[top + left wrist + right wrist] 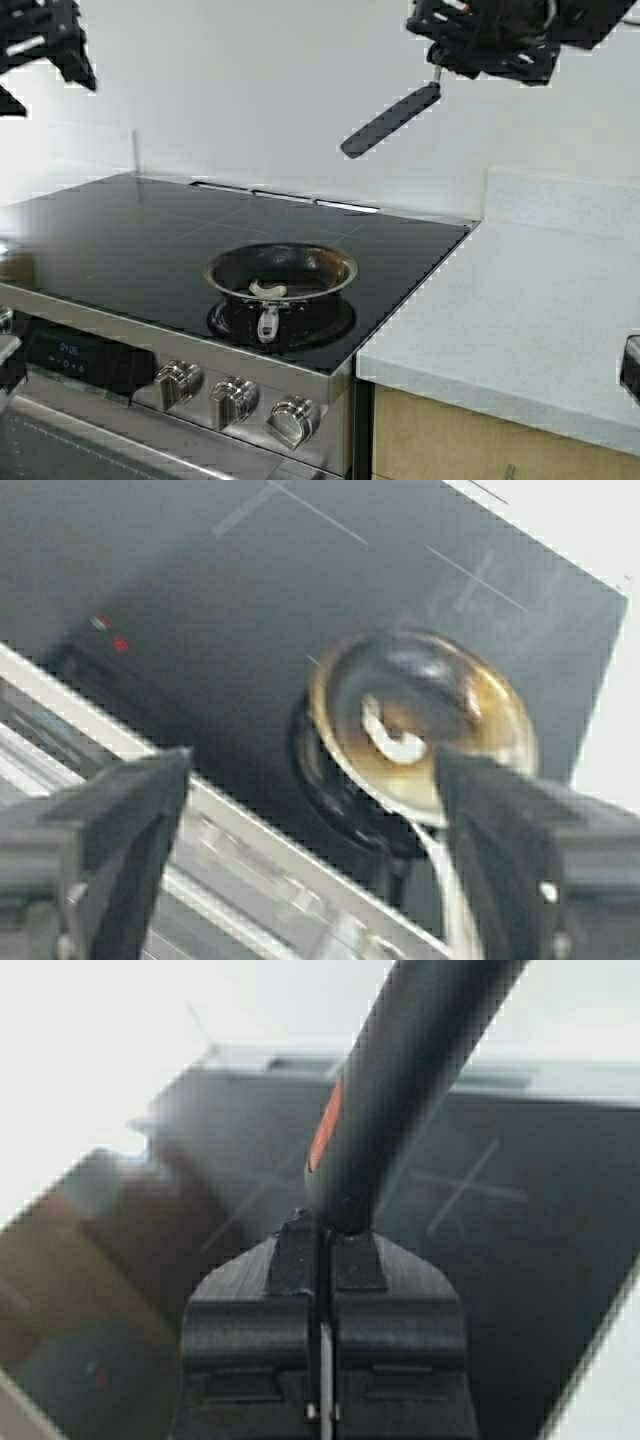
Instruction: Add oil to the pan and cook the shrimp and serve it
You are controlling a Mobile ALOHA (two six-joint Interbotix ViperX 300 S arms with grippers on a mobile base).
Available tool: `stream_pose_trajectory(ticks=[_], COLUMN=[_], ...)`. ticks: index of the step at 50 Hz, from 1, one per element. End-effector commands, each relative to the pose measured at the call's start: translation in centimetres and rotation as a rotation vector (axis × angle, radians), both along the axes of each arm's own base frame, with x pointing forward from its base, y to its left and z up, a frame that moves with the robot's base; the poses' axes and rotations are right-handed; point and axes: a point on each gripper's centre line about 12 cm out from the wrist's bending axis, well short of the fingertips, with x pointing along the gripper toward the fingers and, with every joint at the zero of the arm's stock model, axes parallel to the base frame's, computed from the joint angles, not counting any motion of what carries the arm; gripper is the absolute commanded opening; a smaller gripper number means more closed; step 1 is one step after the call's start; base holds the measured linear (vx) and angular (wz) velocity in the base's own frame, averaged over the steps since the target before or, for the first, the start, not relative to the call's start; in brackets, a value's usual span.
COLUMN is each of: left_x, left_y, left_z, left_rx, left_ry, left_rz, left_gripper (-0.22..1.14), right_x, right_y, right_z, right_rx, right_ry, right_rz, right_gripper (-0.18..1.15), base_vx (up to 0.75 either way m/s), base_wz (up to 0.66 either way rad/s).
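Three steel knobs point(235, 398) line the front panel of the stove just below the pan point(282, 272), a small shiny frying pan with a dark interior whose short handle point(268, 322) points toward those knobs. The pan sits on the black glass cooktop point(120, 235), over the burner at the cooktop's front right. Inside the pan lies the shrimp point(267, 289) — one pale curled piece, resting near the handle side of the bowl. In the left wrist view the same shrimp point(392, 740) shows as a white curl on a golden-brown sheen coating the pan's floor. To the right of the pan, beyond the cooktop's edge, runs a pale countertop point(520, 320). High above and left of the pan, the left gripper point(310, 860) hangs with its jaws spread wide, holding nothing. Farther back, above and right of the pan, the right gripper point(325, 1260) is clamped on a black spatula point(390, 120) — its thick rounded handle slanting down to the left.
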Motion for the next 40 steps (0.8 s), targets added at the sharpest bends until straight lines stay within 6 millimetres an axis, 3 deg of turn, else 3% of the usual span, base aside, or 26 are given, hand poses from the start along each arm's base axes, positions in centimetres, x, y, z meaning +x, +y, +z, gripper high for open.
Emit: stream_pose_trajectory(ticks=[1, 17, 26, 40], left_x=[-0.3, 0.3, 1.8, 4.6], left_y=[-1.0, -1.8, -3.8, -7.7], left_z=[-0.9, -4.4, -7.1, -14.6], left_rx=[-0.060, -0.092, -0.102, -0.260], left_ry=[-0.011, 0.006, 0.034, 0.116], left_rz=[-0.022, -0.030, -0.090, -0.217], left_gripper=[1.02, 1.02, 1.02, 1.02], right_x=[-1.1, -2.8, -3.0, -2.4], right_y=[0.0, -0.5, -0.9, -2.6], right_z=[1.3, 1.7, 2.2, 2.7], right_rx=[-0.021, -0.074, -0.147, -0.167], right_ry=[-0.004, 0.043, 0.063, 0.052], right_rz=[0.042, 0.092, 0.125, 0.084], right_gripper=[0.10, 0.10, 0.10, 0.10], base_vx=[0.00, 0.00, 0.00, 0.00], base_wz=[0.00, 0.00, 0.00, 0.00])
